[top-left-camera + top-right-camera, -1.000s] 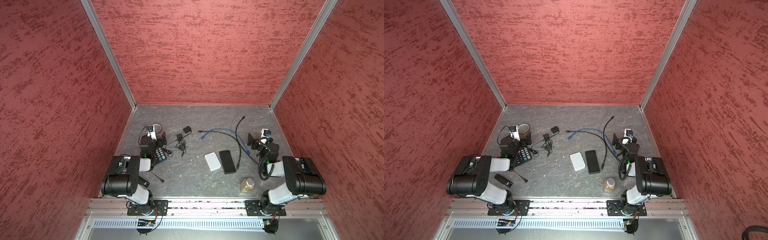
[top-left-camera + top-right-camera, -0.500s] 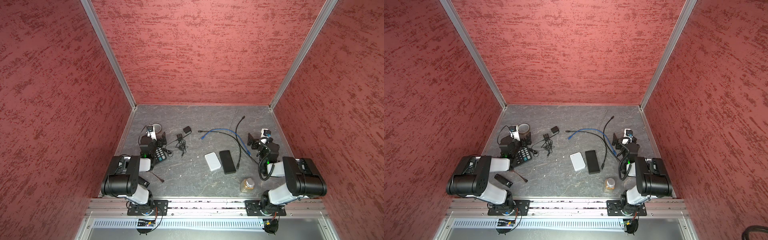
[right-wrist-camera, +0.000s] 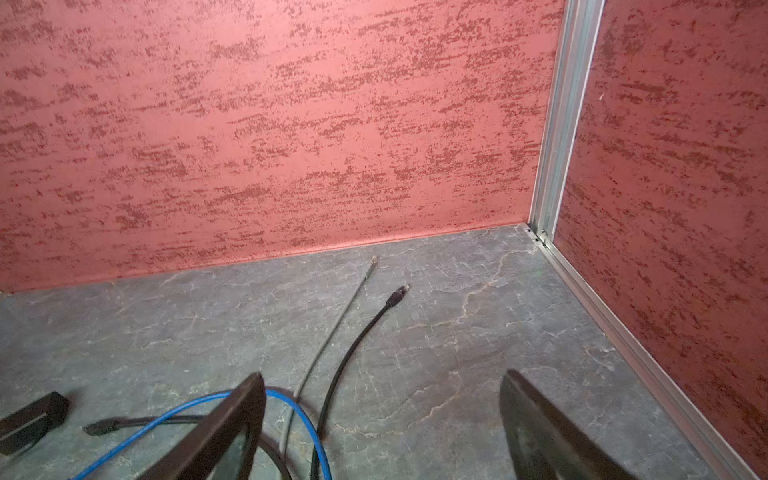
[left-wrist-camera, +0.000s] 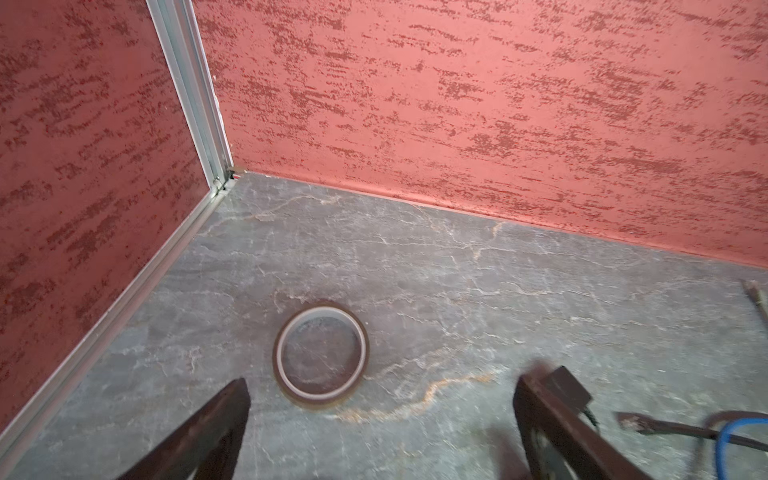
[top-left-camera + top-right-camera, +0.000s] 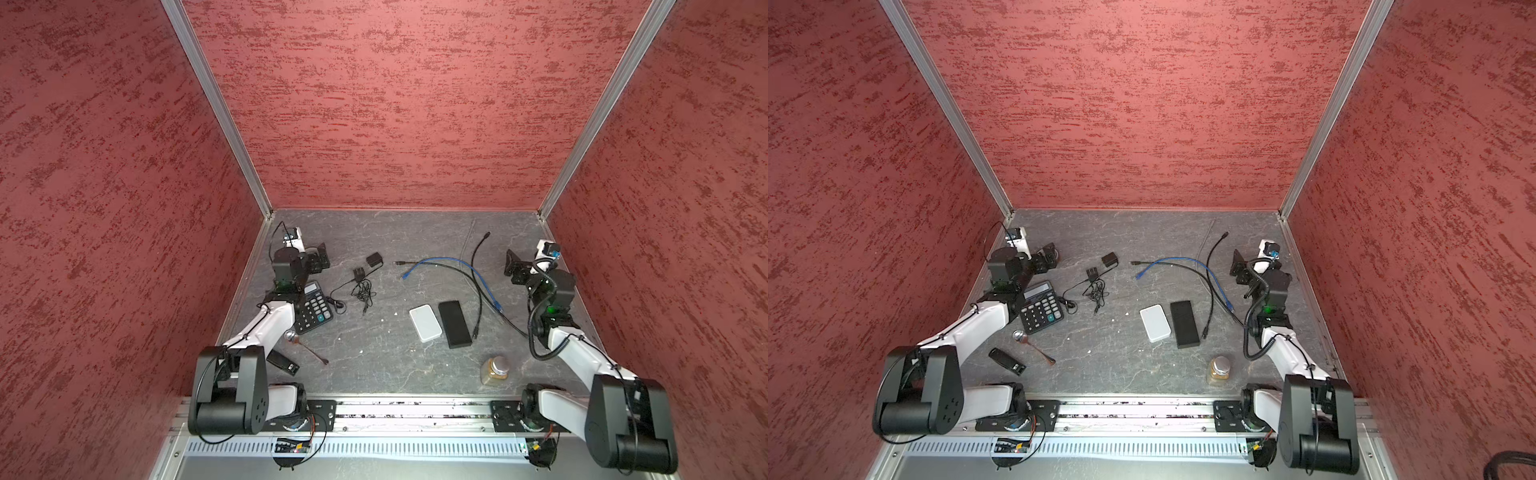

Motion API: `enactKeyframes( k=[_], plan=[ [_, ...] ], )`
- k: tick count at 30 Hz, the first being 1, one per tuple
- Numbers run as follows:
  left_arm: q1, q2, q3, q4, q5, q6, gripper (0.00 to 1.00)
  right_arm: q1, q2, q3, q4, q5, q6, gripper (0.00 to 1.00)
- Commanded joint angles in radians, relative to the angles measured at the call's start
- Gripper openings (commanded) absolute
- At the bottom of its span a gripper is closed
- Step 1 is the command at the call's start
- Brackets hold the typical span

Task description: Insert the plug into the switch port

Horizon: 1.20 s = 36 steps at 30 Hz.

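Nothing on the worktop [image 5: 374,374] is shifting since a second ago. We are judging the black plug [image 3: 398,294], lying near the back wall, light and rigid with a brittle latch, its cable [image 3: 345,357] limp yet springy, so we are favouring a pinch on the boot behind the tip. Right fingers [image 3: 232,415] and left fingers [image 4: 216,424] are standing wide, empty. Only the top views are showing the white box [image 5: 424,328] we are taking for the switch; its ports are not showing.

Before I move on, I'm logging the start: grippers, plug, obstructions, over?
Left gripper open, right gripper open, both empty. Blue Ethernet cable loose on table, not plugged. Black cables cross it.
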Motion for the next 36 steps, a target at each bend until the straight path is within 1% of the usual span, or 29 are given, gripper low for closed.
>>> enactKeyframes(
  k=[1,2,5,9,10,12,13,18,21,28,36],
  plan=[
    [-0.068,-0.037,0.013,-0.187,-0.076,-0.071,0.99,0.009,-0.040,0.061,-0.252,-0.031,0.088,0.88],
    [-0.089,-0.048,0.022,-0.218,-0.101,-0.088,0.99,0.011,-0.048,0.071,-0.285,-0.041,0.100,0.88],
    [-0.165,-0.075,0.053,-0.331,-0.120,-0.134,1.00,0.012,-0.057,0.105,-0.393,-0.086,0.136,0.87],
    [-0.282,-0.097,0.067,-0.436,-0.181,-0.188,0.99,0.024,-0.058,0.149,-0.524,-0.104,0.166,0.87],
    [-0.304,-0.097,0.069,-0.461,-0.187,-0.205,0.99,0.029,-0.059,0.157,-0.552,-0.103,0.171,0.88],
    [-0.338,-0.094,0.075,-0.502,-0.190,-0.237,1.00,0.041,-0.061,0.170,-0.596,-0.104,0.179,0.99],
    [-0.353,-0.092,0.076,-0.524,-0.191,-0.254,1.00,0.047,-0.061,0.176,-0.618,-0.106,0.185,0.99],
    [-0.404,-0.072,0.092,-0.621,-0.163,-0.288,1.00,0.095,-0.061,0.197,-0.671,-0.116,0.216,0.99],
    [-0.433,-0.067,0.094,-0.645,-0.137,-0.306,1.00,0.136,-0.059,0.207,-0.690,-0.111,0.238,0.99],
    [-0.478,-0.071,0.039,-0.605,-0.111,-0.360,1.00,0.258,-0.047,0.224,-0.701,-0.099,0.275,0.99],
    [-0.506,-0.070,0.038,-0.614,-0.108,-0.386,1.00,0.403,0.047,0.261,-0.658,-0.091,0.298,0.99]
  ],
)
